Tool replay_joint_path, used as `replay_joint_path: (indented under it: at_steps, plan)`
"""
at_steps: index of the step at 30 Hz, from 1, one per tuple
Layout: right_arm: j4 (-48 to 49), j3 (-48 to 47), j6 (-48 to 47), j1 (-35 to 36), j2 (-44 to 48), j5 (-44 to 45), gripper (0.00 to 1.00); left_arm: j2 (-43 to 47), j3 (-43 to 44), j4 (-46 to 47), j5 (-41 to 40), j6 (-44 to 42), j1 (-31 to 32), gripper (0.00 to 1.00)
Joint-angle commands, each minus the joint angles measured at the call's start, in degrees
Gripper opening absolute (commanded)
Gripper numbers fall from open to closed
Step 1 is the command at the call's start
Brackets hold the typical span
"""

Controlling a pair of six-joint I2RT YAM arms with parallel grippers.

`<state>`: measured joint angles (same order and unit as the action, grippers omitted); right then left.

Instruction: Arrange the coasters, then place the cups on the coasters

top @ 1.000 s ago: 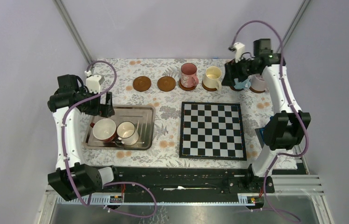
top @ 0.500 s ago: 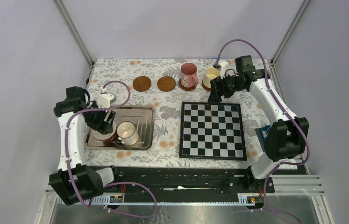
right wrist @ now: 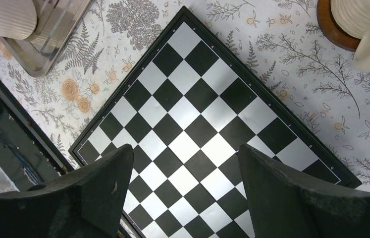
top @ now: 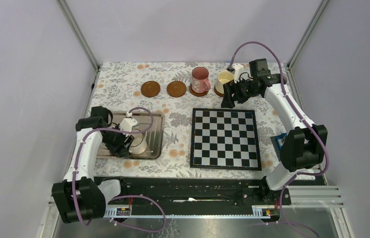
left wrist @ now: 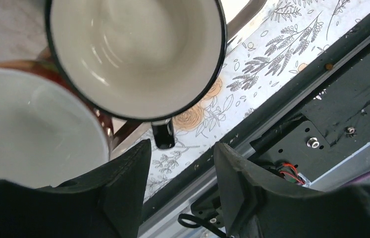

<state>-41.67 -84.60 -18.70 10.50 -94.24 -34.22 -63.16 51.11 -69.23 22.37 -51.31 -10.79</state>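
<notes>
White mug (left wrist: 133, 49) sits upright at the tray's (top: 155, 119) near side, its black handle (left wrist: 163, 135) pointing over the near rim into my half-closed left gripper (left wrist: 181, 145), grip unclear to me, while my right gripper (right wrist: 185, 148) gapes empty well right of the tray.

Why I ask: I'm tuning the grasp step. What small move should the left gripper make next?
Probably ease the left gripper forward a little toward the white mug: its black handle sits just at the fingertips, and the jaws stand apart, holding nothing. Two coasters lie bare.
</notes>
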Motion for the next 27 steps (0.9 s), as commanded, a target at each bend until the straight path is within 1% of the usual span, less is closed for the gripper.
replay_joint_path:
  at_steps: [1, 6, 9, 13, 16, 18, 20, 23, 25, 27]
  plan:
    - [2.18, 1.42, 1.57, 0.51, 2.65, 1.86, 0.84, -0.28, -2.92, 6.99, -2.28, 3.45, 3.56, 0.54]
    - [2.47, 2.15, 2.43, 0.49, 3.83, 2.29, 0.84, -2.86, -4.23, 9.84, -3.55, 4.76, 3.92, 0.51]
    - [2.81, 2.06, 2.52, 0.48, 3.85, 2.58, 0.84, -3.27, -4.74, 11.28, -2.61, 5.48, 4.37, 0.46]
    - [3.25, 1.63, 2.72, 0.55, 3.21, 1.79, 0.84, -4.19, -4.61, 14.23, -1.45, 9.86, 6.17, 0.36]
    - [2.94, 0.64, 2.45, 0.48, 2.43, 1.26, 0.84, -5.59, -4.62, 17.14, -2.76, 14.66, 7.78, 0.26]
    - [3.04, 0.31, 2.36, 0.51, 2.2, 1.05, 0.84, -6.57, -4.49, 19.78, -3.09, 17.98, 8.27, 0.22]
    - [3.33, 0.4, 2.59, 0.49, 2.14, 0.49, 0.84, -7.68, -4.31, 21.72, -2.91, 21.37, 8.97, 0.15]
    - [3.66, 0.77, 2.78, 0.53, 2.3, -0.23, 0.84, -9.91, -3.82, 25.19, -4.67, 26.24, 10.25, 0.01]
    - [4.09, 1.09, 2.79, 0.48, 2.33, -0.53, 0.84, -11.3, -3.64, 27.83, -7.62, 28.95, 10.52, 0.0]
    - [4.2, 1.11, 2.64, 0.53, 2.09, -0.67, 0.84, -12.36, -2.12, 28.18, -7.14, 30.53, 11.88, 0.0]
